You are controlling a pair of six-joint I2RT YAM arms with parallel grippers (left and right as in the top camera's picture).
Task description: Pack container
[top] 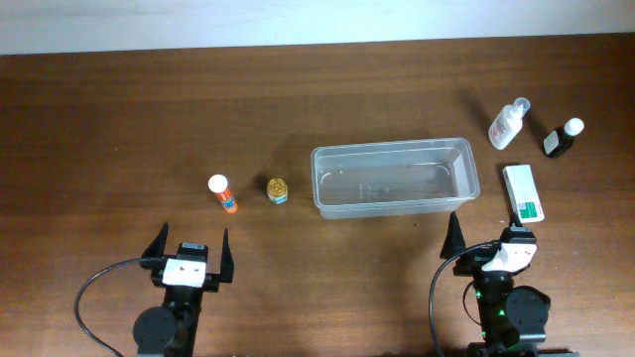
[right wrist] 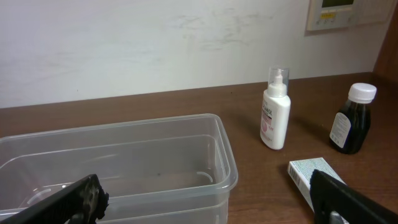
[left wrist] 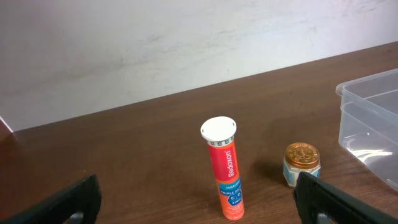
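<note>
The container (top: 389, 147), a clear, translucent plastic tub with rounded corners and a rolled rim, is sitting at the middle of the dark wooden surface (top: 119, 119), mouth facing up, its long axis running left to right. Just to its left, a small gold-lidded jar (top: 278, 189) and an orange, white-capped Redoxon tube (top: 223, 194) are standing. To its right, a white pump bottle (top: 508, 124) and a dark bottle (top: 562, 138) are standing, and a white-and-green box (top: 523, 192) is lying flat, its near end hidden behind a finger in the right wrist view. The left end effector (top: 193, 243) and right end effector (top: 488, 233) are hanging released, grasping nothing.

The left claw (top: 192, 238) gapes wide; the right claw (top: 488, 236) likewise.
</note>
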